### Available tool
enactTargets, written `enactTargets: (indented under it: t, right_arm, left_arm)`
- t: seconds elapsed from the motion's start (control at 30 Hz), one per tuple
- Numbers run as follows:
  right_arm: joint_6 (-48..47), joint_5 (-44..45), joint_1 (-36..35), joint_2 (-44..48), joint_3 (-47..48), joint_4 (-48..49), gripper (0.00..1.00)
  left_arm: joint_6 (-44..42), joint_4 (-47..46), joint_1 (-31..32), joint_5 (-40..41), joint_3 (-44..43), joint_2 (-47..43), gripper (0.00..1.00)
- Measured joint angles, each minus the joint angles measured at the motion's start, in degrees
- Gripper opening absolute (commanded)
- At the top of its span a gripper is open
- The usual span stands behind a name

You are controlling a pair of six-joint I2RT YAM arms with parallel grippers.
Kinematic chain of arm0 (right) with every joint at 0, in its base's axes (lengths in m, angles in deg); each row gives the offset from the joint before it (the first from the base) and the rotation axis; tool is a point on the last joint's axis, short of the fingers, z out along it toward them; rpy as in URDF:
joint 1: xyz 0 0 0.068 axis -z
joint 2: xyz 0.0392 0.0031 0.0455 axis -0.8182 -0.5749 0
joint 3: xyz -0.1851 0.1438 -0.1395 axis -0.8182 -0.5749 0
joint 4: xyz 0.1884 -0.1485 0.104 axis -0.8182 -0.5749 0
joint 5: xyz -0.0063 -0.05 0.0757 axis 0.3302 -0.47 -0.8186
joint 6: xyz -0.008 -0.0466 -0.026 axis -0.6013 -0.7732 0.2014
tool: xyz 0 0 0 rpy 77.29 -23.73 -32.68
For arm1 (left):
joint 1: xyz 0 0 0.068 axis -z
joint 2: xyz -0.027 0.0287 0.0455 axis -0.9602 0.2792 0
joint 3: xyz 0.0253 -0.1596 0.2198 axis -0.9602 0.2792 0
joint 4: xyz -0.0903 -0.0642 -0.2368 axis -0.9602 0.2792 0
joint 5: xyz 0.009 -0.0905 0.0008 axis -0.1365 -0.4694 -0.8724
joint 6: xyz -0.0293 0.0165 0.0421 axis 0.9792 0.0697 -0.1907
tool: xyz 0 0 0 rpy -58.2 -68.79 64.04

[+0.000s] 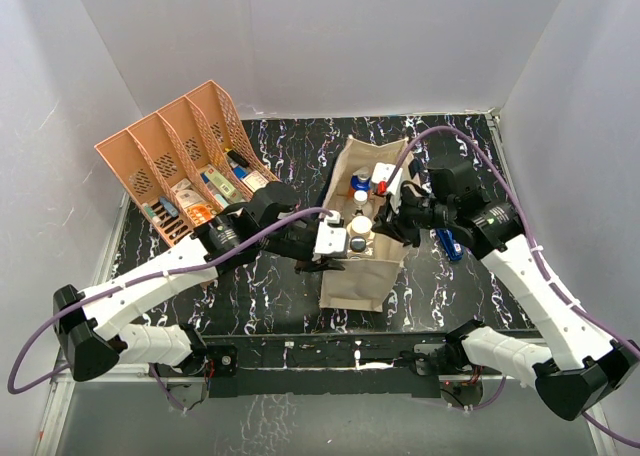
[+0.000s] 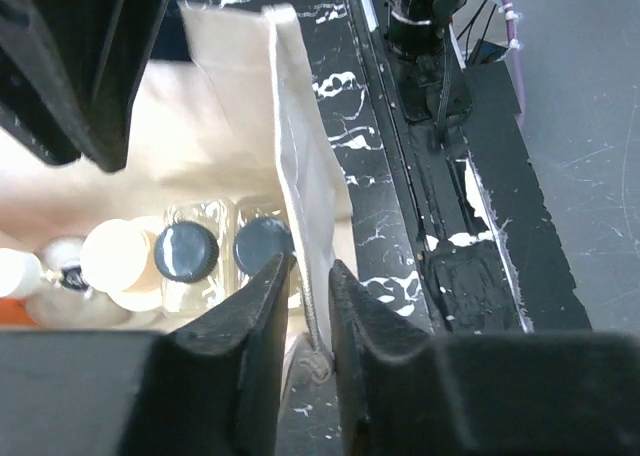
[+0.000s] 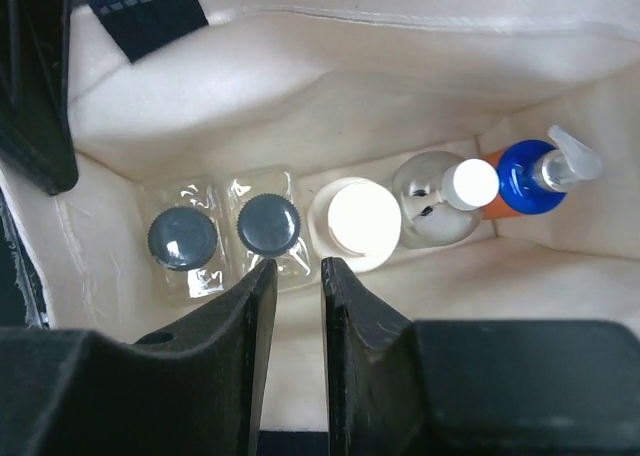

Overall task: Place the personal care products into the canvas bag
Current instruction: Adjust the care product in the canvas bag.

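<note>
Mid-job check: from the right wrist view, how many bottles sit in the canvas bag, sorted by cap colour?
Clear bottles with dark round caps: 2
Cream cylinder with pale lid: 1
Clear round bottle with small white cap: 1
Blue-topped pump bottle: 1
Total in cream canvas bag: 5

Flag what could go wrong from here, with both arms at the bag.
1. The left gripper is slightly open at the canvas bag wall. Pulling away before opening wider could tip the bag and spill its contents.
2. The right gripper sits inside, jaws slightly apart, just above the dark-capped bottles. A careless exit could knock them or snag the navy handle.
</note>
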Motion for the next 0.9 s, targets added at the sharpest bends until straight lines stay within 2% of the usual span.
enactTargets:
  t: [0.13,0.23,0.47,0.67,0.77,0.9]
  right_arm:
    - [1.25,1.49,0.15,0.02,0.96,1.53,0.29]
    - [2.25,2.21,0.35,0.02,1.01,2.54,0.30]
    - [4.59,2.89,2.93,1.33,1.27,5.53,0.32]
    - [10.78,3.89,9.99,3.10,2.71,11.28,0.34]
    - [13.73,5.38,12.76,4.72,2.69,13.25,0.35]
    - [15.91,7.02,13.07,7.61,2.32,14.03,0.38]
  left_arm:
    - [1.46,-2.03,0.22,-1.68,-0.31,-0.96,0.38]
    - [2.89,-3.82,0.28,-2.62,-0.74,-2.43,0.51]
    - [6.03,-4.79,0.26,-2.93,-2.67,-3.08,0.62]
    - [15.02,-5.14,-1.70,3.63,-4.04,-3.43,0.64]
    - [20.83,-5.38,-5.22,9.64,-4.50,-4.11,0.64]
    - [29.44,-4.85,-11.34,16.81,-3.85,-6.38,0.63]
